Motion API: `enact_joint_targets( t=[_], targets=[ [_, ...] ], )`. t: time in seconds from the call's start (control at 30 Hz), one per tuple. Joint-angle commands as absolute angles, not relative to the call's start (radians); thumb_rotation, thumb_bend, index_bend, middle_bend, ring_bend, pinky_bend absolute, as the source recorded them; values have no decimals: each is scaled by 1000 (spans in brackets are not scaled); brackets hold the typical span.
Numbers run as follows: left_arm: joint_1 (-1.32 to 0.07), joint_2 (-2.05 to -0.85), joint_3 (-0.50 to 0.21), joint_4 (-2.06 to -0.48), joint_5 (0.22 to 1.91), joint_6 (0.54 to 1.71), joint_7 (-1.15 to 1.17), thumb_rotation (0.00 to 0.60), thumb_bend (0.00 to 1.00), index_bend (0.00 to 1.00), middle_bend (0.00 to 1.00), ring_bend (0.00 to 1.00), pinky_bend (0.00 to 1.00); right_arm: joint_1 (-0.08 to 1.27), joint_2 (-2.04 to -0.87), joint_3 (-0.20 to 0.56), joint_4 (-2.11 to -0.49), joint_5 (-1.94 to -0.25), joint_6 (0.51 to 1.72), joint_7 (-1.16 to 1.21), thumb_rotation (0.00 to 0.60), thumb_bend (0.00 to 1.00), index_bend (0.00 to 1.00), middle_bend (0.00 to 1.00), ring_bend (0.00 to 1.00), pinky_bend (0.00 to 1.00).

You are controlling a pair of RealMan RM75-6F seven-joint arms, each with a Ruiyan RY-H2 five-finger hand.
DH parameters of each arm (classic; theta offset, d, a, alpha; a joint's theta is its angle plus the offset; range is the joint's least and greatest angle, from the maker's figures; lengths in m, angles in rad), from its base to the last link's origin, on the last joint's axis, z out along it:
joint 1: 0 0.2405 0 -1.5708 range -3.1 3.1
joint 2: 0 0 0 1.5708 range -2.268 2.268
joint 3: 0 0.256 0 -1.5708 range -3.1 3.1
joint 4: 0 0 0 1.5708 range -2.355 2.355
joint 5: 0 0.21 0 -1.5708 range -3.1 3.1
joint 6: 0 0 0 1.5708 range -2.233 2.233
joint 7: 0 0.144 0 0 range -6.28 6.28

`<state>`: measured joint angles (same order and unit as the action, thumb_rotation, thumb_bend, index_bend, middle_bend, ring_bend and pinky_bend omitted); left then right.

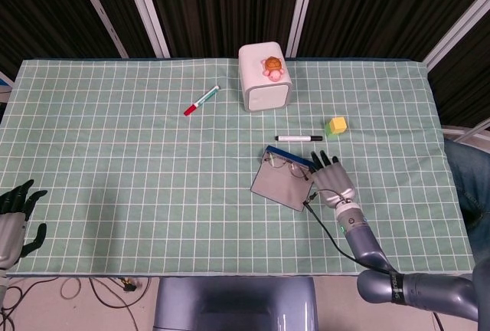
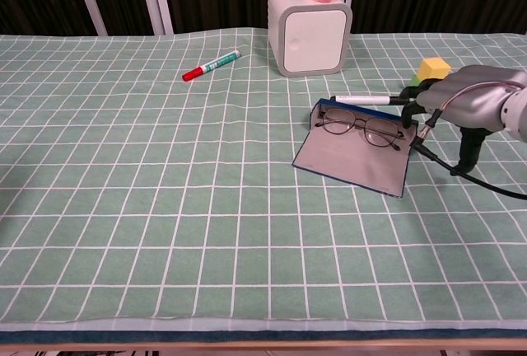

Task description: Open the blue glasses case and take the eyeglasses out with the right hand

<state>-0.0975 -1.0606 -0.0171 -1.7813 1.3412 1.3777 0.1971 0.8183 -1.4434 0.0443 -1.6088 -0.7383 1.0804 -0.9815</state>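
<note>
My right hand [image 1: 333,183] sits at the right end of the blue glasses case [image 2: 359,151], fingers [image 1: 324,162] stretched forward and a little apart, fingertips up against the case's end. From the chest view my right hand [image 2: 468,105] comes in from the right edge and I cannot tell if any finger actually pinches the case or the frames; looks like contact only, nothing lifted. A thin black cable [image 2: 461,175] runs off the wrist across the cloth.

My left hand [image 1: 15,220] is low at the near left corner, over the table, fingers apart, holding nothing.

The case lies open on the green checked tablecloth [image 1: 138,185], right of centre: grey lining of the flap facing up toward me, blue rim along the far side. The eyeglasses [image 2: 361,130] lie in the case along that far rim, lenses side by side, not taken out yet.

Just beyond the case, a black-capped white marker [image 1: 298,139] lies crosswise. To its right, a yellow cube [image 1: 337,125] on a green block, near the hand's fingertips in the chest view.

Farther back, centre, a white rounded box [image 1: 262,78] with a small turtle toy [image 1: 272,67] on top. Left of it, a red-capped marker [image 1: 201,100] lying at an angle.
</note>
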Motion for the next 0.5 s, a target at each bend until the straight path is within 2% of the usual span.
enact_joint_targets(
  t=[0.03,0.5],
  targets=[
    [-98,-1060,-17,-1781,1340,1377,198,600,465,170,0,0,85,824,-1449,47,-1596,-729,1079,-986,600,188,257,0,36,238],
    [-98,-1059,-19,-1783,1336,1374,193,600,466,170,0,0,85,844,-1493,66,-1521,-689,1077,-990,600,188,257,0,36,238]
  ],
)
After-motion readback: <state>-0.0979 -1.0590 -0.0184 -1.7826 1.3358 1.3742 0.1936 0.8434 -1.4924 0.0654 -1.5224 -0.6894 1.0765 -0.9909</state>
